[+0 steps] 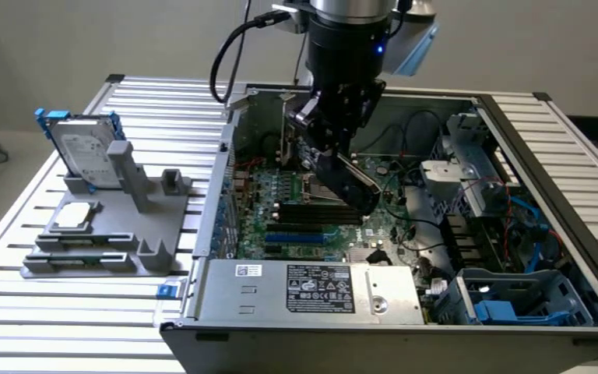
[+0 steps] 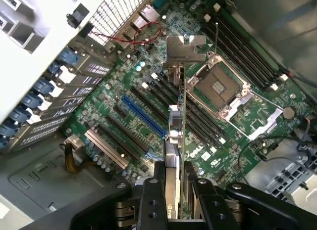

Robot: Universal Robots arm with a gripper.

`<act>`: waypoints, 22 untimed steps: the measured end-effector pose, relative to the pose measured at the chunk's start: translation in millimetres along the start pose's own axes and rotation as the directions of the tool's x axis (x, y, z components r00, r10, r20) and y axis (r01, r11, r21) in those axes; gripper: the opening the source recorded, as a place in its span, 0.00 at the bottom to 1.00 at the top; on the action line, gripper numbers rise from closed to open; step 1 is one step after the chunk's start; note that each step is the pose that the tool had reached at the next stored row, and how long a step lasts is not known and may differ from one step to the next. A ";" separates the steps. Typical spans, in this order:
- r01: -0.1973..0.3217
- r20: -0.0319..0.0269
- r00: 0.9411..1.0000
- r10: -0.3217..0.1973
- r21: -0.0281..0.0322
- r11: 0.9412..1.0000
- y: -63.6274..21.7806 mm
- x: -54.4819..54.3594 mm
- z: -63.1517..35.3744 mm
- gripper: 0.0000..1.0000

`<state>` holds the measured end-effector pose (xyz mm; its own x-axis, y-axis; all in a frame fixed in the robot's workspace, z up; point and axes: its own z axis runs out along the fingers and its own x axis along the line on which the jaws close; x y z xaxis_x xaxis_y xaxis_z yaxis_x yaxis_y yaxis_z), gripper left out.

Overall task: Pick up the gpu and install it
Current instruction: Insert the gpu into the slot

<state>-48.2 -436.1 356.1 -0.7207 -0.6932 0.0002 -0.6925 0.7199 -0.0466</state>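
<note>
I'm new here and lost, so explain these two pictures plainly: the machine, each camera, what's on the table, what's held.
The machine is a robot arm with a gripper, a two-fingered clamp. The exterior view is taken from off the arm; the wrist view from a camera on its wrist. On the slatted table sit an open computer case and a grey stand carrying a hard drive and a small chip. The gripper is shut on the gpu, a thin card, held over the motherboard inside the case.

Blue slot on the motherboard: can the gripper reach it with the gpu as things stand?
Probably yes: the gripper, shut on the gpu, hangs inside the open case above the board, and nothing stands over the blue slot.
</note>
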 end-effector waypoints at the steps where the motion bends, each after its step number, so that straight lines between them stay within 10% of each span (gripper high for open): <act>1: 0.018 0.001 1.000 -0.018 0.000 1.000 0.0 0.0 1.0 0.26; 12: 0.215 0.017 0.976 -0.215 0.000 0.977 0.6 0.0 12.1 0.26; 22: 0.389 0.035 0.921 -0.389 0.000 0.921 1.1 0.1 22.6 0.26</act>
<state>-48.3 -436.1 333.5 -0.3933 -0.9193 -0.0165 -0.9182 0.3937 -0.0431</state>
